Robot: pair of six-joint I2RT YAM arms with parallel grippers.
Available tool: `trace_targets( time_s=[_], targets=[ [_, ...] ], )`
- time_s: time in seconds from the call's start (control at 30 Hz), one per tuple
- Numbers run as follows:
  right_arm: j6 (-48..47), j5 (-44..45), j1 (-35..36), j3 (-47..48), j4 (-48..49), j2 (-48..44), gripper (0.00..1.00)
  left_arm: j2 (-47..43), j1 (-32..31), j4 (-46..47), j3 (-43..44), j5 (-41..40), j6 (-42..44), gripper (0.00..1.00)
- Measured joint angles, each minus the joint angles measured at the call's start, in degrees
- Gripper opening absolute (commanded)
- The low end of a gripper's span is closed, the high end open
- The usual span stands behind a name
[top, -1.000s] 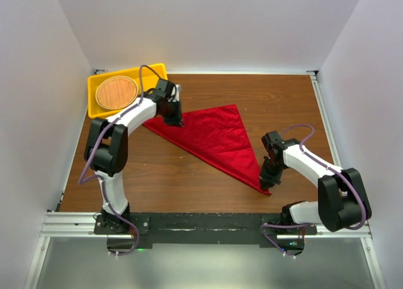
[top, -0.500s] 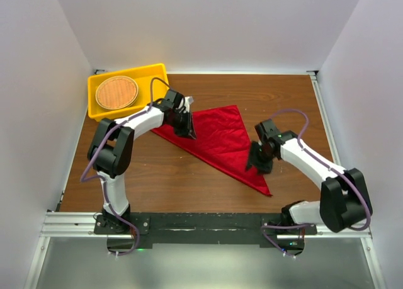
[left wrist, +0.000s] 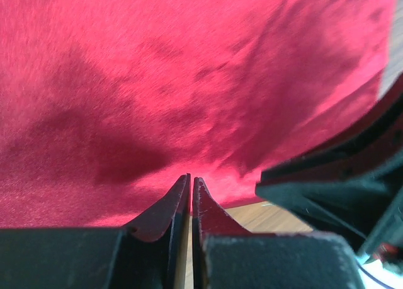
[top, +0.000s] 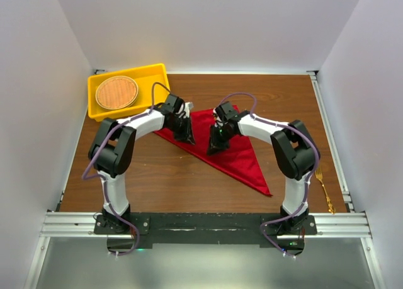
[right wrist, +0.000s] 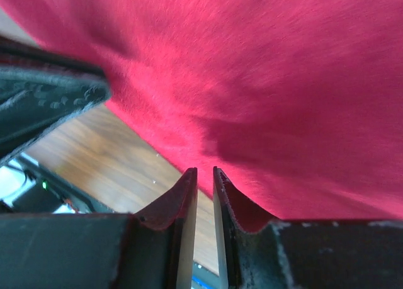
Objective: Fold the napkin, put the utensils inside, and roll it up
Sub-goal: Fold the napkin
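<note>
The red napkin (top: 242, 157) lies folded into a triangle on the wooden table, its long edge running from upper left to a point at lower right. My left gripper (top: 188, 138) is low over its left part, jaws shut and empty, tips at the cloth's near edge (left wrist: 191, 179). My right gripper (top: 214, 148) is low over the napkin's middle edge, jaws shut to a thin slit with nothing between them (right wrist: 204, 172). The napkin fills both wrist views (left wrist: 189, 81) (right wrist: 283, 81). The gold fork (top: 323, 187) lies on the table at the far right.
A yellow tray (top: 154, 72) at the back left holds a round woven mat (top: 116, 92). White walls close in the table on three sides. The two grippers are close together, each showing in the other's wrist view (left wrist: 340, 175) (right wrist: 44, 94).
My right gripper has swung from the napkin's lower right point up and left to its middle edge, uncovering the fork. My left gripper has moved a little down and right over the napkin.
</note>
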Motion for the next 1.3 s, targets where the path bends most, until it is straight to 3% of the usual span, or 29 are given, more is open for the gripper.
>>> trace_targets(
  time_s=[0.57,0.8,1.13,1.3],
  targets=[
    [-3.41,-5.33,1.99,-5.55,2.62,0.07,0.15,-0.33,3.32,3.17,-6.12,1.77,0.2,0.09],
    [-4.52,-4.61,2.01,-8.41,0.76,-4.5,0.16,-1.73,4.2,1.84,-5.92,-1.46,0.42,0.1],
    [-5.31,-1.77,1.97,-17.53,0.48,-11.52,0.16,-2.25,13.51,0.79,-5.57,-5.09,2.32,0.09],
    [-5.16,-0.94,1.31,-20.63,0.0,-13.18,0.16,-1.14,15.26,0.57,-4.17,-5.57,2.82,0.09]
  ],
)
